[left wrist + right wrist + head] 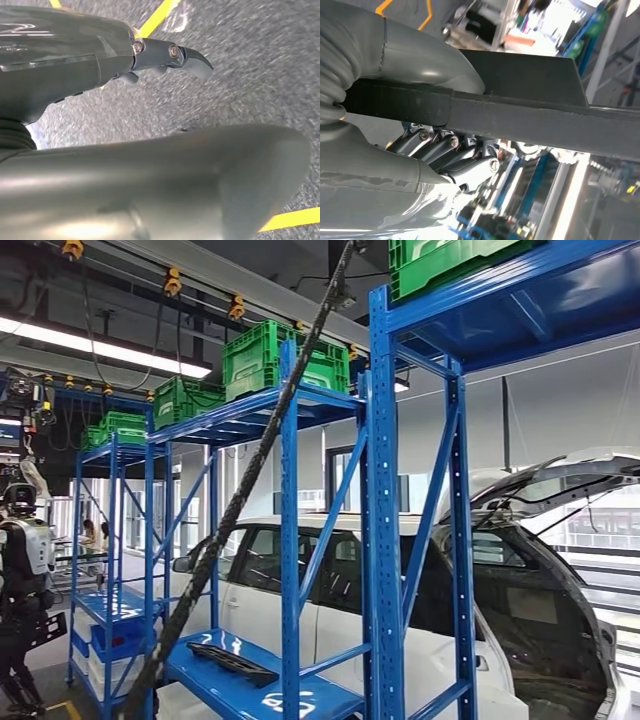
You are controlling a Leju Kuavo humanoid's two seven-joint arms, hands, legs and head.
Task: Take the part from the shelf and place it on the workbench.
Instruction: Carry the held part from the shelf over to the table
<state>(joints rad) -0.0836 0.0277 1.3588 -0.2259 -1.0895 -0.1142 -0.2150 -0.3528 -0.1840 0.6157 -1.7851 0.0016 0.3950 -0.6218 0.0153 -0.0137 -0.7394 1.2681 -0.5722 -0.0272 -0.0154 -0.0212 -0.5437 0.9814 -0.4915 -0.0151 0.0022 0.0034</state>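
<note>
The long flat black plastic part point(531, 107) is already off the shelf, clamped between the right hand's point(433, 135) thumb above and dark fingers point(444, 150) beneath, while the left hand's point(113, 65) fingers hang apart over grey floor point(245, 75), holding nothing; the bench placement remains

Blue shelf point(289, 540), green crates point(260, 355), white car point(423, 660), black part point(531, 120), yellow floor lines point(290, 218).

The right hand point(433, 145) grips a long black part point(531, 107); thumb above it, dark fingers point(471, 167) curled beneath; blue racking blurred beyond.
</note>
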